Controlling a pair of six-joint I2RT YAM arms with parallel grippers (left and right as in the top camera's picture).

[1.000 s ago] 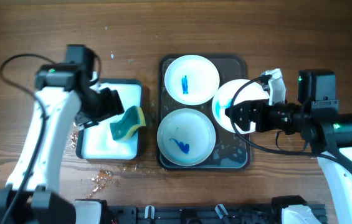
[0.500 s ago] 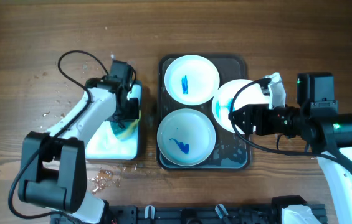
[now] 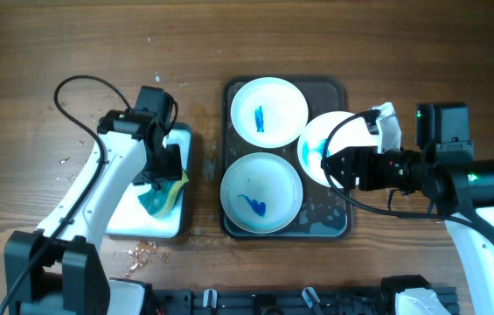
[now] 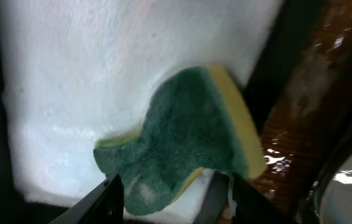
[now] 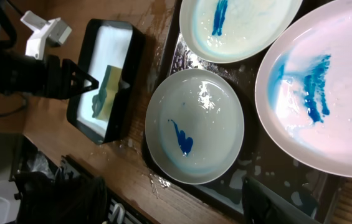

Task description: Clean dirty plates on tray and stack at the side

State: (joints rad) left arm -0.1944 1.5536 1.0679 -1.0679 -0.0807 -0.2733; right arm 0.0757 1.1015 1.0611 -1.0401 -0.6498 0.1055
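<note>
Here, low in the left-wrist frame, the left gripper [image 4: 171, 194] is open above a green-and-yellow sponge [image 4: 191, 146] in the small white-bottomed tray [image 3: 133, 214]. Right of centre overhead, the right gripper [image 3: 338, 164] hovers empty above a smeared plate [image 3: 327, 144] — its rim overhanging the dark grey tray [image 3: 334, 219], two plates [image 3: 261, 192] inside.

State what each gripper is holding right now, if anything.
The left gripper holds nothing, open above the sponge in the white tray. The right gripper holds nothing.
</note>
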